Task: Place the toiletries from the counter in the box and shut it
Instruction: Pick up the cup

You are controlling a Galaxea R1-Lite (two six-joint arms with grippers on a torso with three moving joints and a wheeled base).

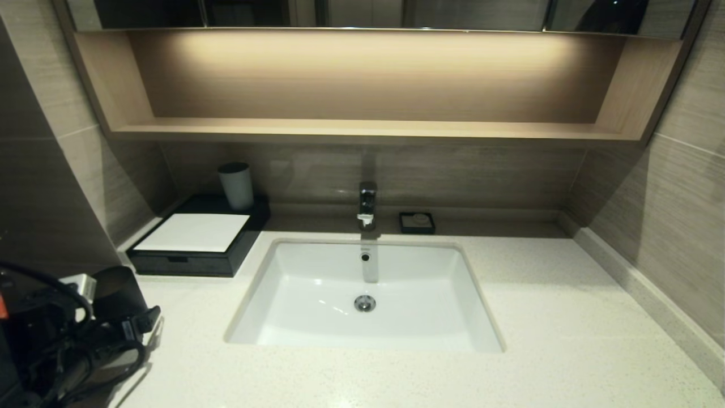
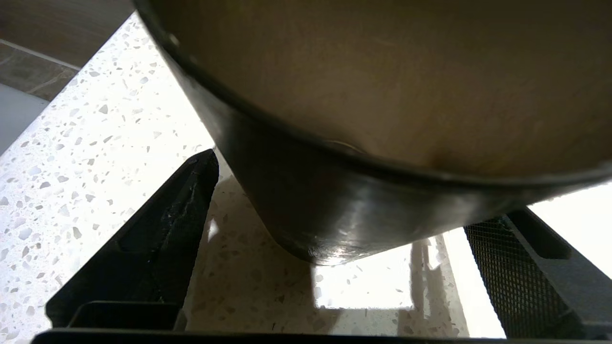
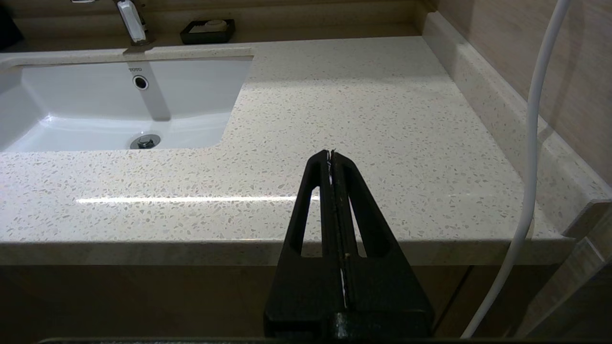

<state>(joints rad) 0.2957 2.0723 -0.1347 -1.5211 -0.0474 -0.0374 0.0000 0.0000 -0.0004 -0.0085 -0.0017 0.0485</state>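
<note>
Head: box [image 1: 195, 241] sat at the counter's [image 1: 566, 317] back left, drawer closed; a cup stood on the box and soap sat in the dish by the tap.
Left wrist: left gripper [image 2: 334, 267] stood apart around a dark cup [image 2: 363, 191], not clamped.
Right wrist: right gripper [image 3: 331, 157] was together, empty, before the counter's edge.

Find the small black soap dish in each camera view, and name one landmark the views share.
Head view: the soap dish sits at the back of the counter, just right of the tap, behind the basin.
Left wrist view: not in it; a dark cup fills most of the picture.
Right wrist view: the soap dish is by the far wall, beside the tap.
Shared landmark: the speckled counter.
</note>
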